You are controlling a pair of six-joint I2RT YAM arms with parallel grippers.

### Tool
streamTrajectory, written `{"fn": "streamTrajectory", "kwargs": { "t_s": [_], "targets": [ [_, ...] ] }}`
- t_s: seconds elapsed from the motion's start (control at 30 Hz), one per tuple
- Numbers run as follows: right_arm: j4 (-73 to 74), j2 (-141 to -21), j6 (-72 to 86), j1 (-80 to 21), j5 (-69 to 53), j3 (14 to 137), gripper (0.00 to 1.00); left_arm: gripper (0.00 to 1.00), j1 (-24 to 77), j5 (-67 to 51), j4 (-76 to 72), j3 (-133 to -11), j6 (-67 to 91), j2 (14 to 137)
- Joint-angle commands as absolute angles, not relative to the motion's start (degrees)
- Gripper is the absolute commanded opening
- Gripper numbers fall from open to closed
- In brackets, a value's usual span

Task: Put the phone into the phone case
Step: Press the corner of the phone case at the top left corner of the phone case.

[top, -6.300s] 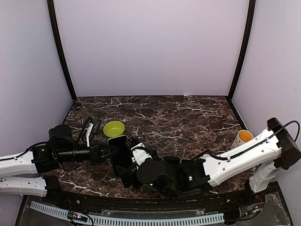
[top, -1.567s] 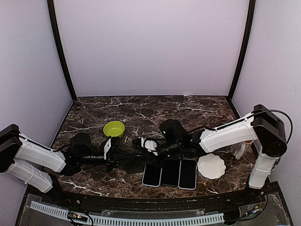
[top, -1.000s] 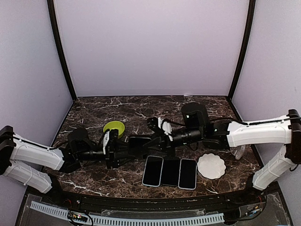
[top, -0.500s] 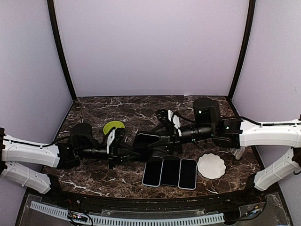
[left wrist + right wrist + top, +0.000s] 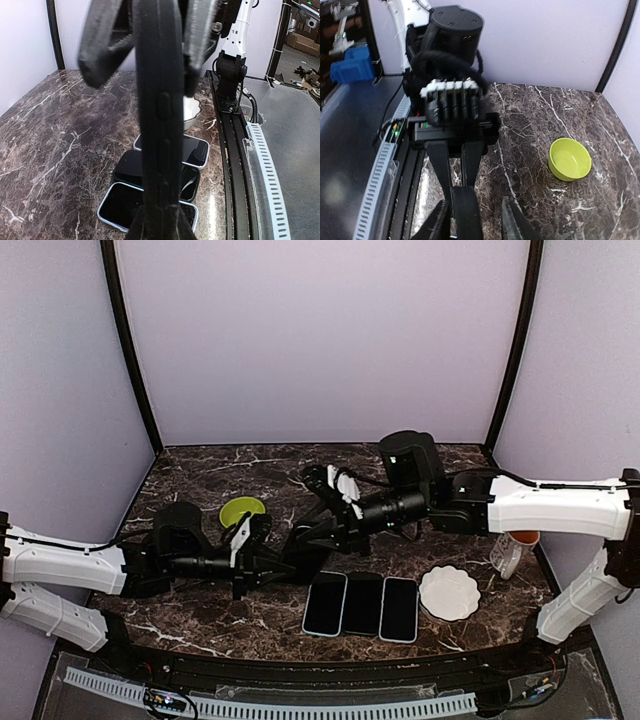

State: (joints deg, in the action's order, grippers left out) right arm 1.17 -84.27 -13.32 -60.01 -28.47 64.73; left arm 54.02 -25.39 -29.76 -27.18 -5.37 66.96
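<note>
A black phone case [image 5: 160, 125] hangs edge-on above the table, side buttons showing; whether a phone sits in it I cannot tell. My left gripper [image 5: 275, 565] is shut on its near end [image 5: 160, 227]. From the far side, my right gripper [image 5: 305, 538] straddles the other end [image 5: 466, 215]. The case lies against one of the right gripper's fingers [image 5: 437, 220], while the other finger [image 5: 515, 220] stands apart, so it is open. Three phones [image 5: 362, 605] lie side by side on the marble below.
A lime green bowl [image 5: 242, 510] sits behind the left gripper. A white scalloped dish [image 5: 450, 593] lies right of the phones, and a cup [image 5: 508, 550] stands farther right. The black front rail [image 5: 235, 150] runs close to the phones.
The case stayed in my left gripper, which was already shut on it. The right jaws narrowed from wide open around the case, which has turned on edge.
</note>
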Motion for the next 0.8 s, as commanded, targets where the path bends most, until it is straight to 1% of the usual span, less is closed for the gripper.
{"fn": "streamTrajectory", "kwargs": {
  "t_s": [0.0,0.13,0.17,0.3,0.33,0.4,0.43,0.47,0.57,0.77],
  "targets": [
    [0.33,-84.2,-13.62,-60.46,-30.98,65.44,0.22,0.0,54.32,-25.36,-32.87,-29.24,-6.22,64.78],
    [0.65,-84.2,-13.08,-60.42,-32.91,65.86,0.02,0.0,54.32,-26.15,-33.0,-29.13,-6.09,65.33],
    [0.57,-84.16,-12.96,-60.46,-33.11,65.98,0.0,0.0,54.32,-26.55,-32.98,-29.11,-5.99,65.41],
    [0.71,-84.37,-11.93,-60.47,-32.75,66.8,0.0,0.0,54.32,-27.44,-34.2,-28.78,-4.62,65.69],
    [0.9,-84.37,-11.83,-60.48,-32.3,66.99,0.02,0.0,54.32,-27.47,-35.62,-28.4,-3.64,65.44],
    [0.74,-83.89,-10.6,-60.36,-30.31,67.0,0.31,0.0,54.33,-27.41,-39.03,-27.5,-1.31,64.92],
    [0.82,-83.38,-10.48,-60.33,-29.56,66.79,0.4,0.0,54.36,-27.29,-40.21,-27.2,-0.74,64.67],
    [0.94,-82.76,-10.52,-60.23,-29.19,66.3,0.46,0.0,54.34,-27.31,-42.37,-26.68,1.97,64.22],
    [0.43,-80.04,-10.47,-59.58,-29.11,63.5,0.53,0.0,54.33,-29.03,-44.63,-26.54,5.08,63.95],
    [-1.68,-74.86,-8.69,-58.83,-31.35,58.6,0.54,0.0,54.32,-31.87,-44.74,-27.35,6.45,64.99]
  ]
}}
